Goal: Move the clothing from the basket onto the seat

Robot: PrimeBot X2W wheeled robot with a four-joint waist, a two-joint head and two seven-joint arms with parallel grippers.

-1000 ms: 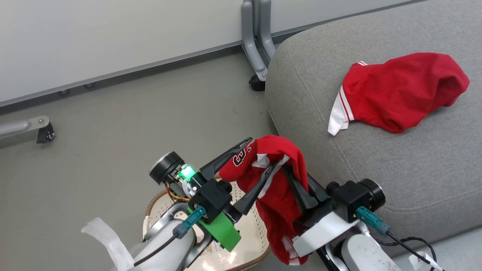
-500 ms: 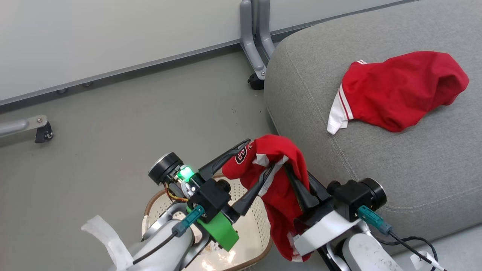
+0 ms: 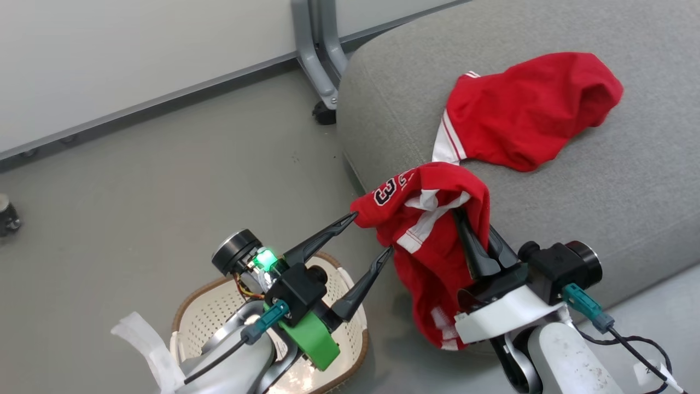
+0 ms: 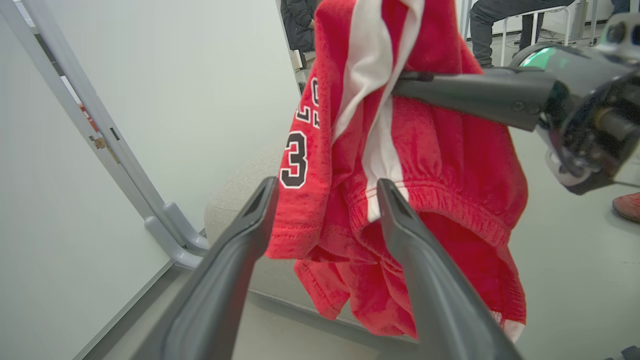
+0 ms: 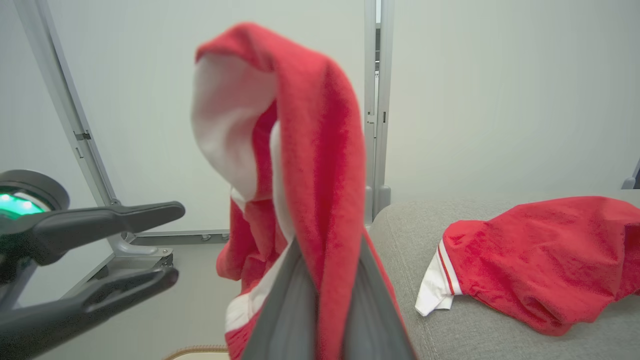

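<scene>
The right gripper [image 3: 464, 225] is seen closed on a red garment [image 3: 437, 241]. The fabric is pinched between the two dark fingers and draped over their tips. White trim and a black-edged "3" are noted on its folds.

The left gripper [image 3: 373, 232] is held with jaws spread wide and nothing between them. Its upper fingertip is placed just beside the garment's left fold; contact cannot be told. In the left wrist view the cloth is seen hanging beyond both fingers.

The held garment is carried aloft at the near left corner of the seat [image 3: 629, 191], with its tail hung down over the floor [image 3: 136, 180] beside the seat's near edge. Whether the cushion is touched cannot be told.

A second red garment [image 3: 525, 109] is laid crumpled on the seat's top, inward from the left edge. Its white-striped hem is turned toward the near left corner.

The basket [image 3: 188, 298] is set on the floor off that corner, partly hidden under the left arm.

A grey frame leg [image 3: 317, 54] is stood at the seat's far left corner, against a pale wall panel [image 3: 109, 54]
</scene>
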